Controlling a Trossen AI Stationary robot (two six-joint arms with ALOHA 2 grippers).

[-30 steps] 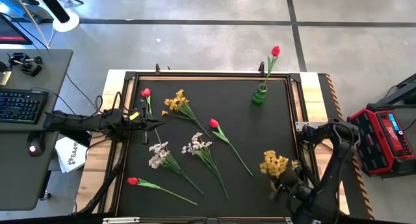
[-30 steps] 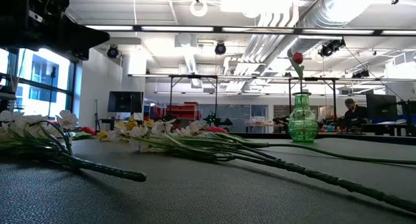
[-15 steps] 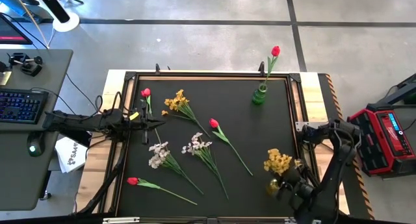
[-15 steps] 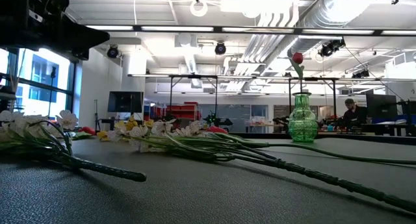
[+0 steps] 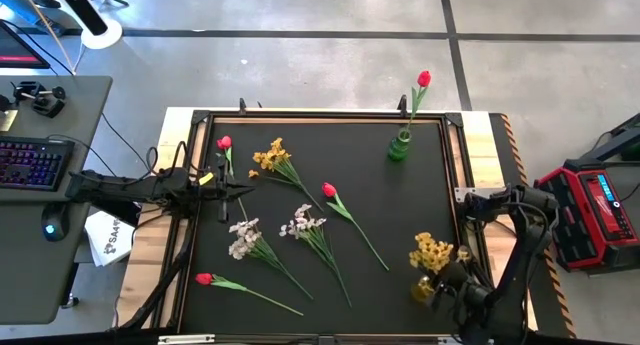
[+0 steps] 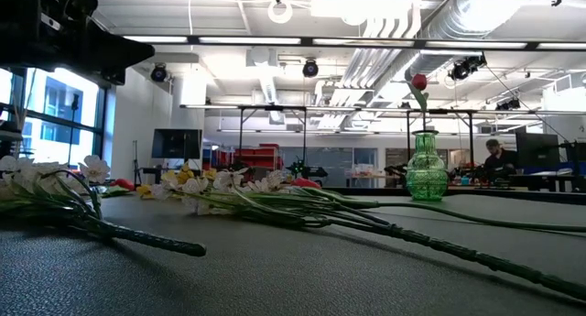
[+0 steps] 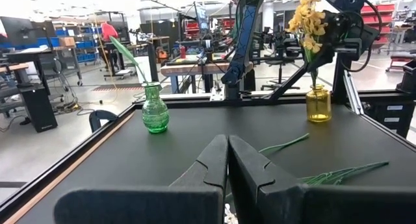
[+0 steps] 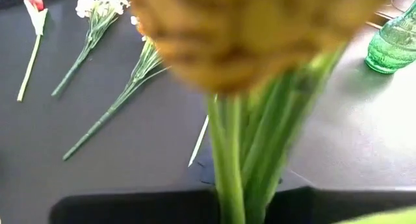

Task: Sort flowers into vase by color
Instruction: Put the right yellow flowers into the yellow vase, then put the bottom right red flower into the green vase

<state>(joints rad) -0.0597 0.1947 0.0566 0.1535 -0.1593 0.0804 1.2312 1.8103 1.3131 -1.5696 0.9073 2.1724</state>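
My right gripper is shut on a yellow flower that stands over a yellow vase near the table's right near corner. The left wrist view shows the blossoms above the yellow vase. At the far right, a red tulip stands in a green vase. Flat on the mat lie red tulips, a yellow flower and white sprays. My left gripper waits shut at the left edge. My right gripper pinches the yellow flower's green stem between its two fingers, a short way below the blossoms. It comes at the stem from the table's near right side, slanting down, and lies across it. The flower stands upright, its lower stem reaching down to the yellow vase's mouth.
The black mat sits in a raised frame. A desk with a keyboard stands to the left, and a red case to the right. The mat's right middle part has free room.
My right gripper has moved a little toward the table's right edge and down, carrying the yellow flower with it. The blossoms now stand lower and closer over the yellow vase, and the flower stays upright.
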